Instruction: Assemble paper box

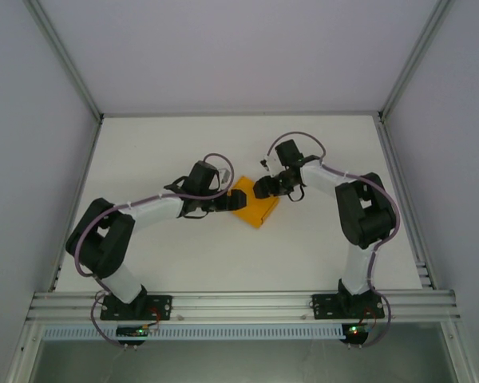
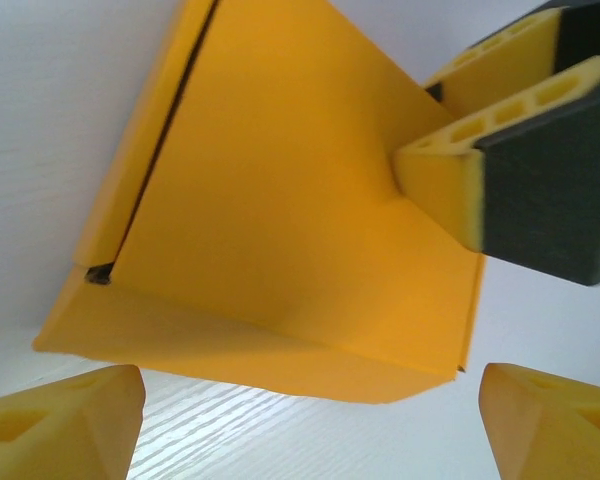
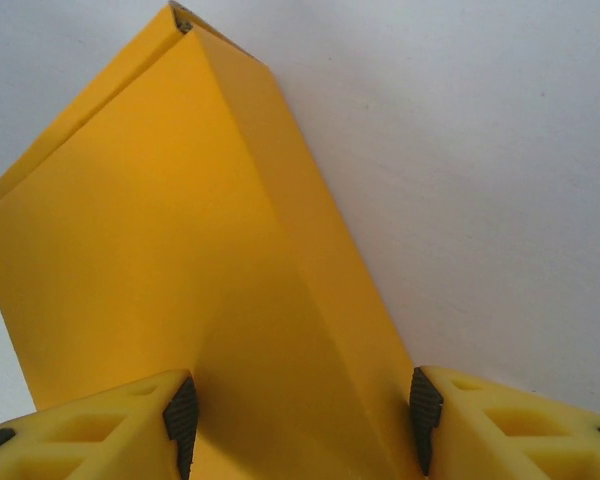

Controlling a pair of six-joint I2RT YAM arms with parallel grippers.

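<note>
The paper box [image 1: 255, 206] is plain orange-yellow card, partly folded into a box shape, lying mid-table between both arms. In the left wrist view the paper box [image 2: 280, 200] shows a dark open seam along its left side, and its lower flap hangs just above the table. My left gripper [image 2: 310, 420] is open, its yellow fingers wide apart just short of that flap. My right gripper [image 3: 300, 420] has its pads against two sides of the paper box [image 3: 180, 250] and holds its near end. From above, the left gripper [image 1: 226, 202] and right gripper [image 1: 263, 190] flank the box.
The white table [image 1: 184, 152] is bounded by grey walls and aluminium rails [image 1: 239, 303] at the near edge. The right arm's fingers [image 2: 540, 170] reach into the left wrist view at upper right.
</note>
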